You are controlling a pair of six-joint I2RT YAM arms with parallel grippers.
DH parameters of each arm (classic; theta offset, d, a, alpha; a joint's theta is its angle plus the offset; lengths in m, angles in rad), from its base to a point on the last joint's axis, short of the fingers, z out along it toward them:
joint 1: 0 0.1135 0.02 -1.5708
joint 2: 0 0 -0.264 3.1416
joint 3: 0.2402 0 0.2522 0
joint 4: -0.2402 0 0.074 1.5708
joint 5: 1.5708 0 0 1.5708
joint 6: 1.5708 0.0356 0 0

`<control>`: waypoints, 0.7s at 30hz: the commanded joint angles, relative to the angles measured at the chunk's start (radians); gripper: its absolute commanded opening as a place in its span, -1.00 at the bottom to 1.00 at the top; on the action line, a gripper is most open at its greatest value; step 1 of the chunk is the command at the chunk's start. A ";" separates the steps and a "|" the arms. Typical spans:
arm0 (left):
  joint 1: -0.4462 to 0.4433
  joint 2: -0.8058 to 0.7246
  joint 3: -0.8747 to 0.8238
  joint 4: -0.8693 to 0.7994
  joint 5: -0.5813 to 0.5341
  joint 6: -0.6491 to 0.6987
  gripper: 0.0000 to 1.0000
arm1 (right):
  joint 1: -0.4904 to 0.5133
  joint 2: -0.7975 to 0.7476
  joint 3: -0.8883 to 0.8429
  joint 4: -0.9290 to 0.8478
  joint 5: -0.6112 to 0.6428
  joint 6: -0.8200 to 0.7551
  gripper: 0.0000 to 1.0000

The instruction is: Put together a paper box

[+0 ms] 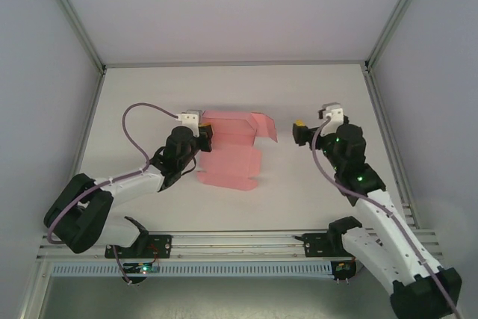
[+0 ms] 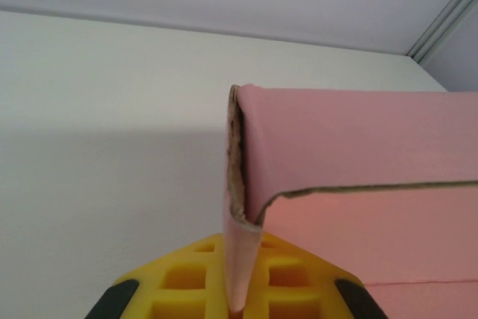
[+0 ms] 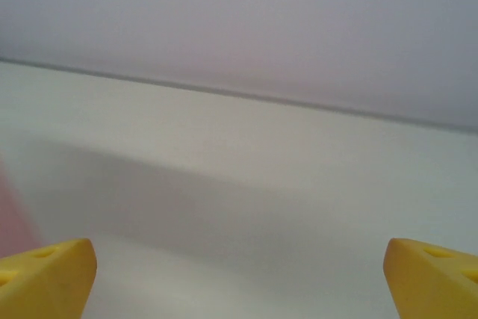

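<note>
The paper box (image 1: 233,151) is a pink die-cut sheet lying mid-table, with a panel folded up at its far right. My left gripper (image 1: 205,134) is shut on the sheet's left edge. In the left wrist view a thin pink flap (image 2: 240,252) is pinched upright between the yellow fingers (image 2: 179,282), and the raised pink panel (image 2: 358,147) stretches off to the right. My right gripper (image 1: 299,134) hangs a little right of the sheet, apart from it. Its yellow fingertips (image 3: 48,278) stand wide open over bare table, with a blurred pink edge at the far left.
The white table (image 1: 321,95) is walled by grey panels and aluminium posts. A metal rail (image 1: 239,244) runs along the near edge between the arm bases. Free room lies behind and to the right of the sheet.
</note>
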 commanded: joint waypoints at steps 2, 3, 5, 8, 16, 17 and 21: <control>0.011 -0.022 -0.018 0.007 -0.011 0.007 -1.00 | -0.076 0.111 0.028 -0.045 -0.207 0.074 0.96; 0.011 -0.020 -0.017 0.006 -0.002 0.007 -1.00 | -0.076 0.144 0.039 -0.044 -0.238 0.068 0.96; 0.011 -0.017 -0.013 0.005 0.009 0.006 -1.00 | -0.075 0.200 0.062 -0.033 -0.329 0.064 0.96; 0.012 -0.011 -0.007 0.004 0.009 0.006 -1.00 | -0.060 0.253 0.082 -0.002 -0.438 0.050 0.96; 0.010 0.015 0.007 0.017 0.034 0.003 -1.00 | 0.053 0.326 0.117 0.021 -0.518 -0.027 0.87; 0.011 0.016 0.007 0.018 0.038 0.003 -1.00 | 0.067 0.336 0.123 0.022 -0.535 -0.036 0.85; 0.010 0.024 0.011 0.020 0.038 -0.002 -1.00 | 0.127 0.366 0.146 0.026 -0.561 -0.072 0.65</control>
